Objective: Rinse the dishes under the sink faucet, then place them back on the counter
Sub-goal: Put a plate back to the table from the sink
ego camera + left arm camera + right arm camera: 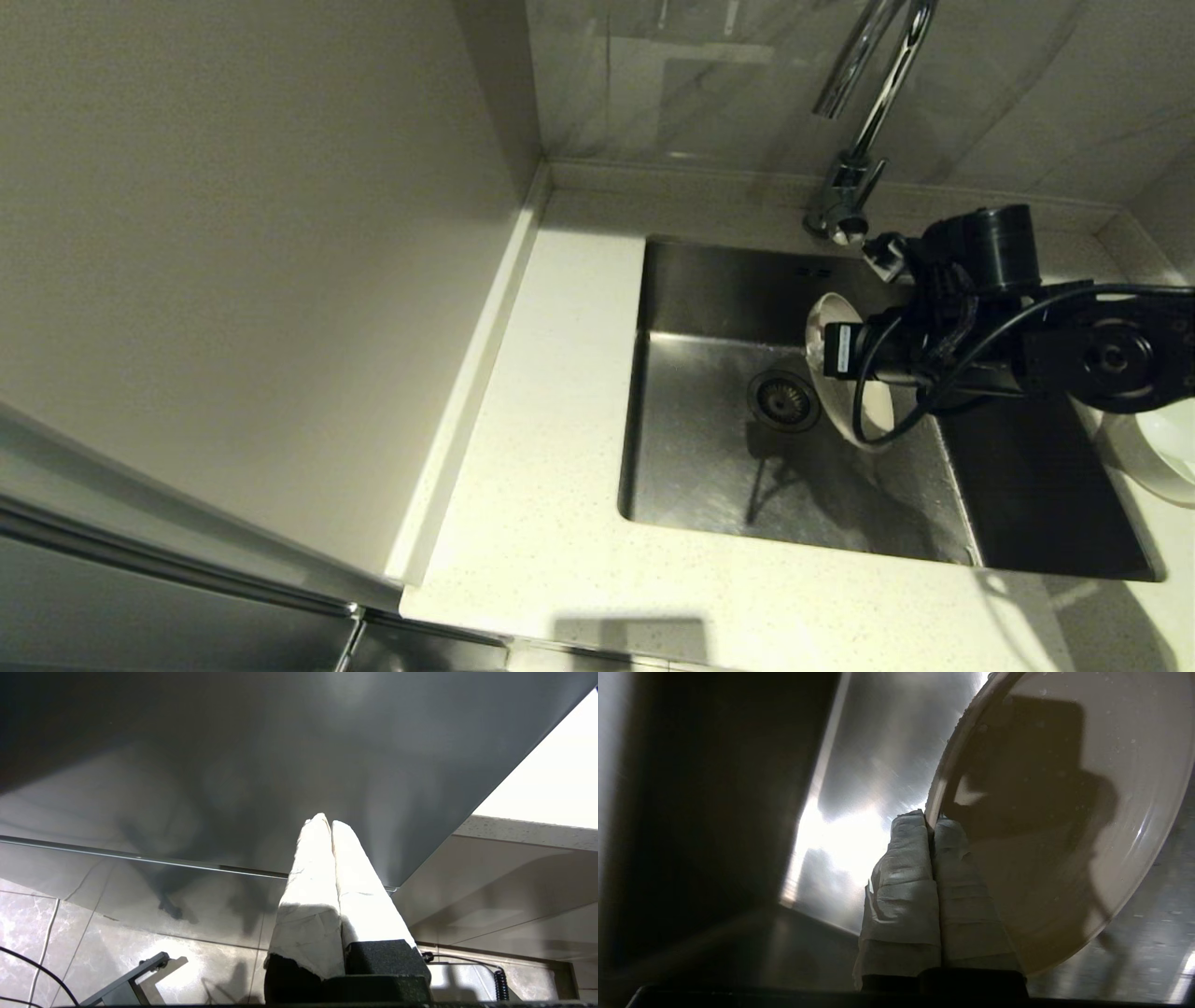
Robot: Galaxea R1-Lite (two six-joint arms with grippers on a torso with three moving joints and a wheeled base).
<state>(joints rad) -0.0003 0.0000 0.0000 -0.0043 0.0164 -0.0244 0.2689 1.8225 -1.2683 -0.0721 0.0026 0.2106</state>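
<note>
Between the right gripper's (931, 826) pressed jaws sits the plate's (1064, 826) rim, the plate tilted on edge over the sink (709, 308). Above hangs the faucet (873, 84); water seemingly isn't running. Best keep the pinch firm, the face turned to the spout. Left gripper (331, 823) parked, jaws together.

dim overall | glare on sink (709, 280) | hard shadows

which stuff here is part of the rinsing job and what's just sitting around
Part of the job: plate pinched at its rim by the right end effector, sink, faucet, counter, bowl.
Just there: wall tiles, left end effector parked higher than the counter.
</note>
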